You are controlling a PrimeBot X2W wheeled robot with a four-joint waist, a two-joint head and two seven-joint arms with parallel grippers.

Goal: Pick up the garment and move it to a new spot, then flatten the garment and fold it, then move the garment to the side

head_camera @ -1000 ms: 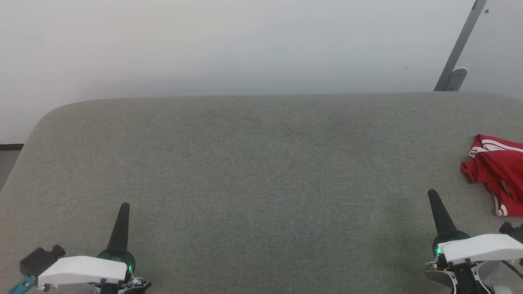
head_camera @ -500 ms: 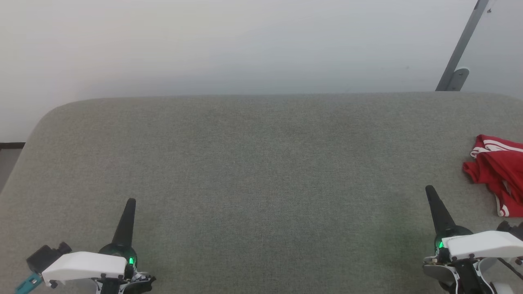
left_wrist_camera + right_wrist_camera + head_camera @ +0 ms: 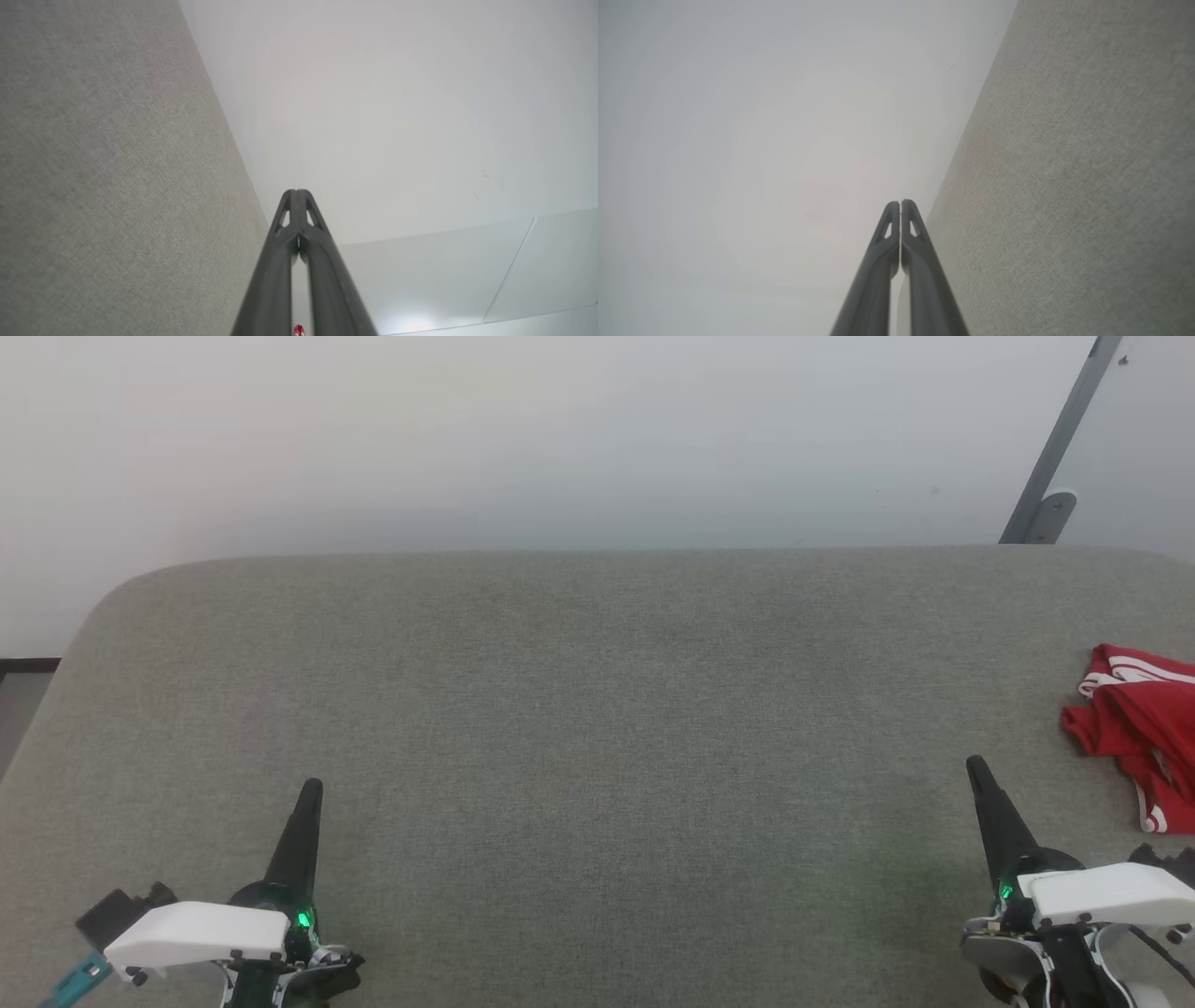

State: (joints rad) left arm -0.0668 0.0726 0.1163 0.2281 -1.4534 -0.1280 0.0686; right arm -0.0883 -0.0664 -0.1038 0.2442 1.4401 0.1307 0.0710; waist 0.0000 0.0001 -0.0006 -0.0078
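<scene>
Grey-green fabric surface [image 3: 597, 709] meets a pale wall [image 3: 560, 429]; left claw [image 3: 313, 788] and right claw [image 3: 976, 764] pressed together.

The garment [image 3: 1141, 728] lies at the table's [image 3: 597, 709] right edge.

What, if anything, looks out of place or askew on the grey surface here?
The garment lies bunched in a crumpled heap at the right edge of the grey surface, partly cut off by the head view's edge, not spread flat. The left gripper and right gripper are shut and apart from it.
</scene>
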